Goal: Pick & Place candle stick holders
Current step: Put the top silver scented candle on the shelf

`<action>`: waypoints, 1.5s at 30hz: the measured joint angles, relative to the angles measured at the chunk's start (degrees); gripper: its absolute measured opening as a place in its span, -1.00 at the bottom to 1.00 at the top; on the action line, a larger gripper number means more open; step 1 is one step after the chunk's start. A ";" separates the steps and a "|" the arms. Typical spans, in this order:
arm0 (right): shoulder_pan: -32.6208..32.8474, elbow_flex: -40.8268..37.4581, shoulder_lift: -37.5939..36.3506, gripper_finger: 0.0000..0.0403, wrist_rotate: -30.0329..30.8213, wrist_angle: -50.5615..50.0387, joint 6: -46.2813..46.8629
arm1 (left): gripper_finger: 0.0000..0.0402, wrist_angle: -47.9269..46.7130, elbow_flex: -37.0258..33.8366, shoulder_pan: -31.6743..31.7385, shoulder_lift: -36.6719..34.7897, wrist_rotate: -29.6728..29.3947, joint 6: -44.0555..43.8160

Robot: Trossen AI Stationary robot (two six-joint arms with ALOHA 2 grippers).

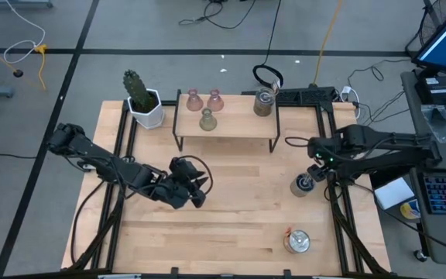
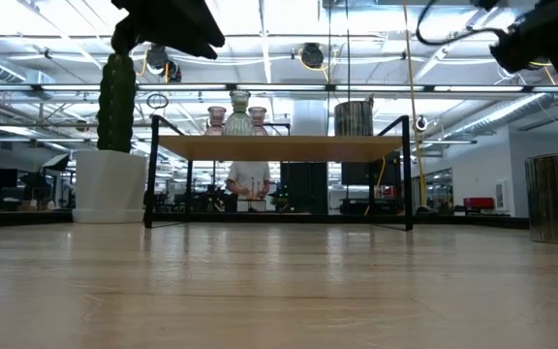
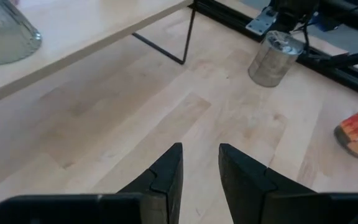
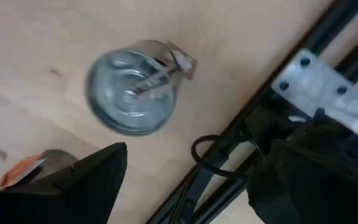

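Note:
Two pale pink holders (image 1: 204, 99) and an olive-green one (image 1: 207, 119) stand on a low wooden shelf (image 1: 238, 128) at the back. A silver holder (image 1: 263, 102) stands at the shelf's right end. A second silver holder (image 1: 303, 185) (image 4: 134, 87) stands upright on the table at the right, and a third (image 1: 296, 241) near the front right. My right gripper (image 1: 311, 172) (image 4: 188, 180) hangs open above the second one, pointing down and clear of it. My left gripper (image 1: 198, 194) (image 3: 201, 165) hovers over the table's middle, its fingers a little apart with nothing between them.
A green cactus in a white pot (image 1: 144, 102) stands at the back left beside the shelf. Black frame rails (image 1: 337, 209) run along the table's right side, close to my right gripper. Bare wood (image 1: 231, 225) lies between my left gripper and the front edge.

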 joint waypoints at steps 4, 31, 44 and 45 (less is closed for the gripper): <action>0.00 -3.96 -1.22 0.93 -0.17 0.05 3.43 | -0.48 1.41 -0.64 0.00 0.00 0.29 0.21; -0.04 -11.54 -0.62 0.91 0.86 10.90 7.69 | -0.48 6.77 -0.65 0.00 0.00 0.36 4.47; -0.03 -11.54 -0.64 0.91 0.64 11.89 19.59 | -0.48 6.63 -0.65 0.00 0.00 0.37 5.00; -0.02 -11.54 -0.64 0.92 0.64 11.90 20.52 | -0.48 6.58 -0.65 0.00 0.00 0.38 5.06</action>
